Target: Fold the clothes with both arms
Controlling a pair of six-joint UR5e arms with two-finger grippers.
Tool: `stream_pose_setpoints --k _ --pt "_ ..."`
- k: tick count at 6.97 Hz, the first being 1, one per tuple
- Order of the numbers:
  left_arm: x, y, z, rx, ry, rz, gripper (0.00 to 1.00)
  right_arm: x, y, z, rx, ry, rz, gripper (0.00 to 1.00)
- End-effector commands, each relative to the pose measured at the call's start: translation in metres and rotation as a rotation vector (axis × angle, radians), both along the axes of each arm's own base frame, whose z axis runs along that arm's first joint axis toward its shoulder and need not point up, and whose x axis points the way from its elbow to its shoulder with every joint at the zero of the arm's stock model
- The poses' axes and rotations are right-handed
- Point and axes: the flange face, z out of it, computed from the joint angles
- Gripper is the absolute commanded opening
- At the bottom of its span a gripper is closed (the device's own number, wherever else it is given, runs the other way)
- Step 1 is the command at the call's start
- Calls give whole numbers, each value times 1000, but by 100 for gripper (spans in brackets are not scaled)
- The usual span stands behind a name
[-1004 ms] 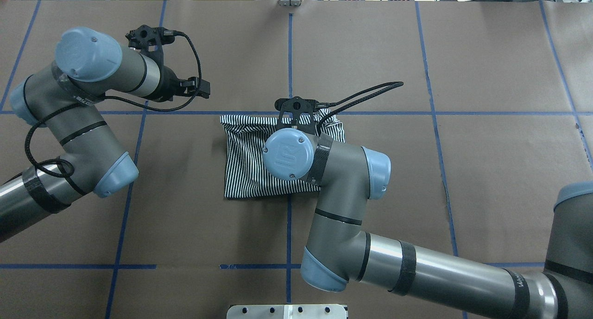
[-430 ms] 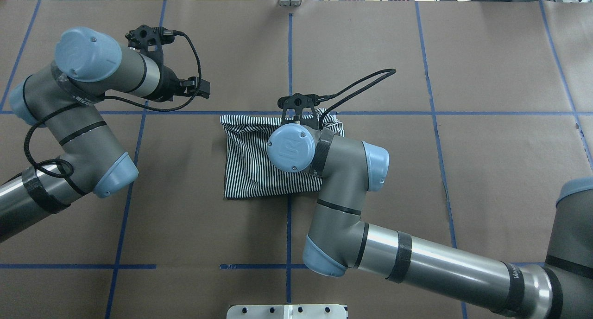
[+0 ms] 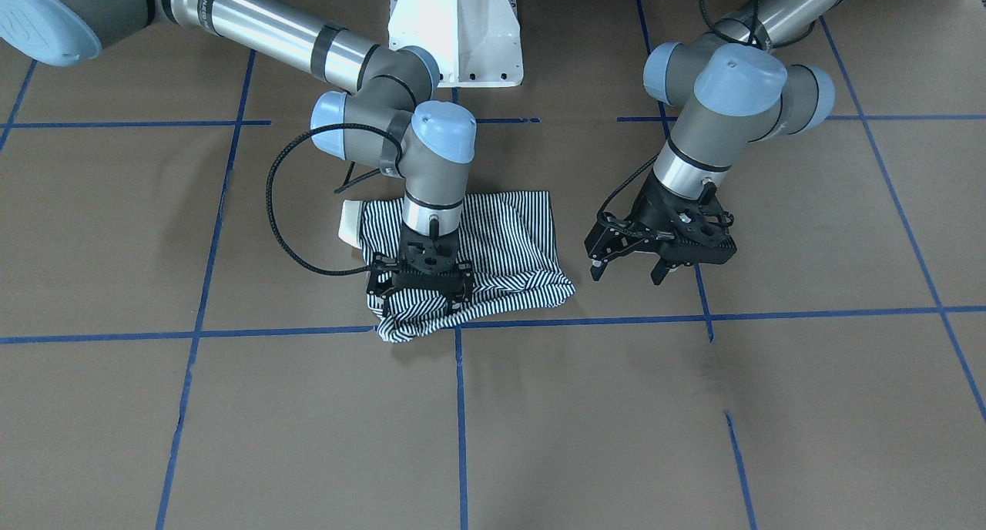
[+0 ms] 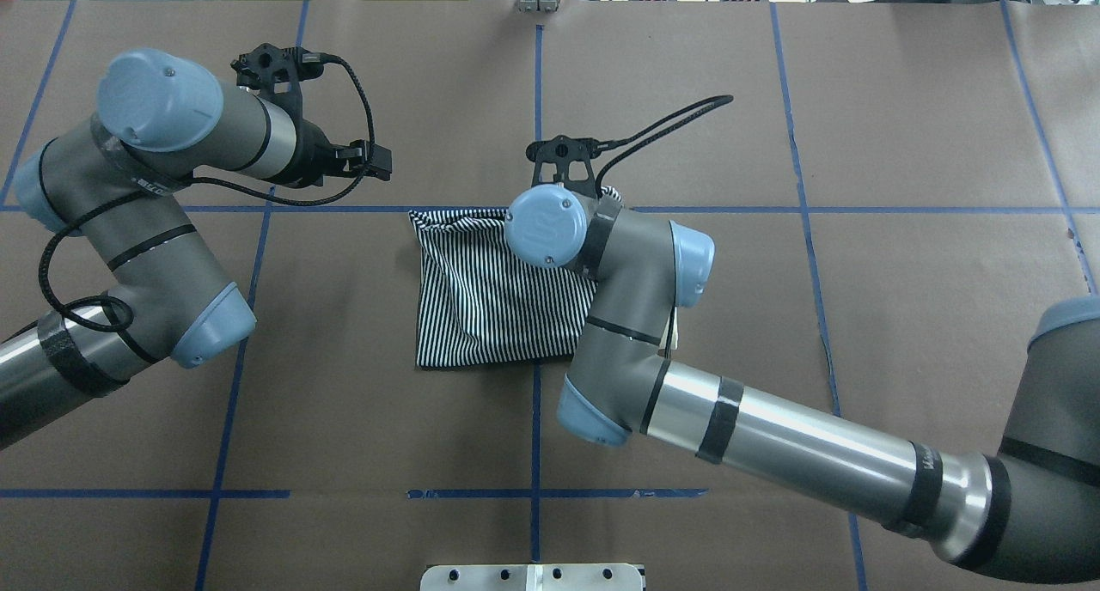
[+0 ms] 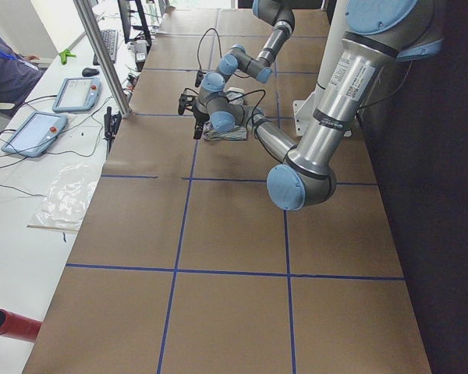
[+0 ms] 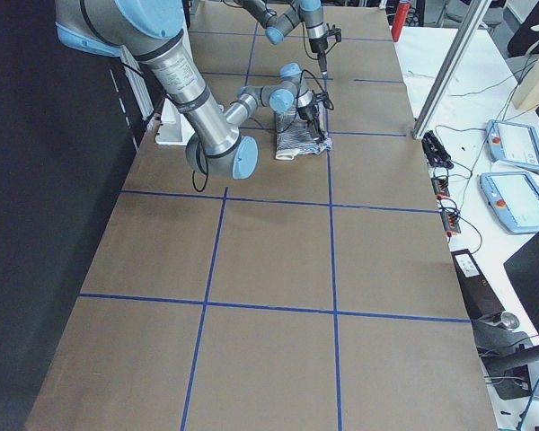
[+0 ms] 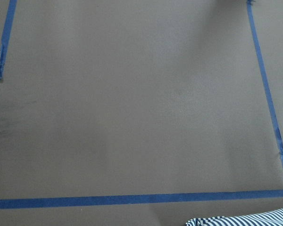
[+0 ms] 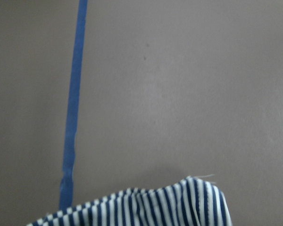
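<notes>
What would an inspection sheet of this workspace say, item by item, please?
Surface: brown paper table cover with blue tape grid, flat.
Job's things: striped shirt folded into a compact rectangle at the centre; cream collar shows at one side.
Clutter: nothing seen.
Grippers: left gripper open, empty, above the paper beside the shirt; right gripper down at the shirt's far edge, open.
Cables: black cable loops freely beside the right gripper.
Surroundings: white pedestal; side bench with teach pendants; a person's sleeve.

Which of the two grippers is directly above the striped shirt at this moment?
The right gripper: it is low over the striped polo shirt, at its edge farthest from the robot. The left gripper hangs beside it, above bare paper, jaws open.
</notes>
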Motion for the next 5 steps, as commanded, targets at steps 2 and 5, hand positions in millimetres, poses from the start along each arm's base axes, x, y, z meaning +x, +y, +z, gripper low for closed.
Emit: stream_pose_setpoints --k 2,5 --pt "8 1 -3 -39 12 -16 100 65 -88 -44 -78 -81 -16 100" --pt "113 70 -36 -102 -45 -28 100 102 -79 -41 -84 -145 -58 100"
